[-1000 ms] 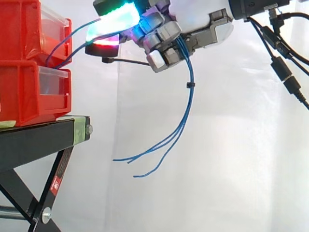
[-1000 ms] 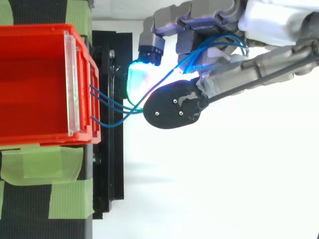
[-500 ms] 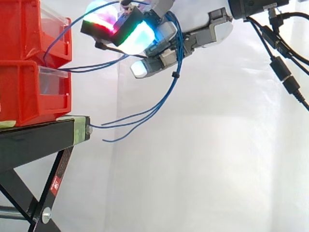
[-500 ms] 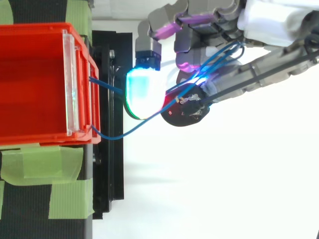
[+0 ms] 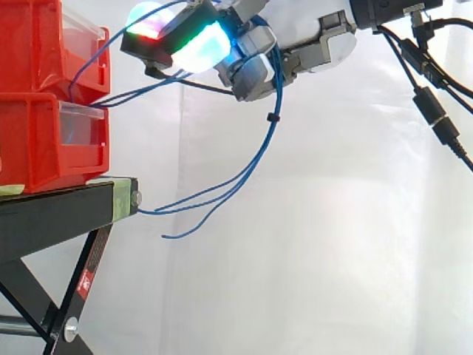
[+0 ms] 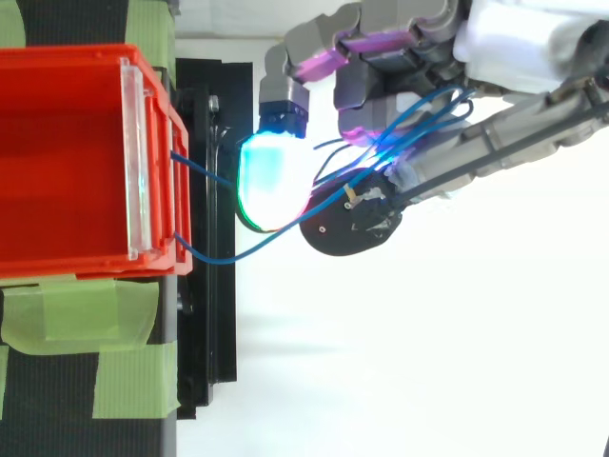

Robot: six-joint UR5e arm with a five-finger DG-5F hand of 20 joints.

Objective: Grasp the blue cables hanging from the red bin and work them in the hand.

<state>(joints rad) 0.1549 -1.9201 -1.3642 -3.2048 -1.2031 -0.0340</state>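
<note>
As the side view comes up, there are two bins stacked on the black stand (image 5: 52, 214): the upper red bin (image 5: 33, 44) sits squarely on the lower red bin (image 5: 37, 140). Each has a clear panel across its front, and their insides are hidden from this angle. Blue cables (image 5: 263, 146) leave the front of the upper red bin and rise to the right of it, into the robot hand (image 5: 255, 66). The robot hand is level with that bin and apart from it, fingers curled round the strands, with two glowing fingertip pads on the side towards the bin. Past the grip the cables hang free, held together by one small black tie (image 5: 272, 117). They sweep down and back until they are well below the upper red bin. I count three loose ends there, close to the stand's corner.

From the top view, the upper red bin (image 6: 67, 55) shows its open red interior behind one clear panel (image 6: 136, 157). Two strands of the blue cables (image 6: 224, 259) come out of its front wall. They cross the gap to the right of the bin, the upper one passing under a cyan-green pad (image 6: 271, 181) and the lower one curving round it and over the black fingertip. There they loop into the closed fingers of the robot hand (image 6: 400, 38). Strips of green tape (image 6: 76, 309) lie on the stand beside the bin.
</note>
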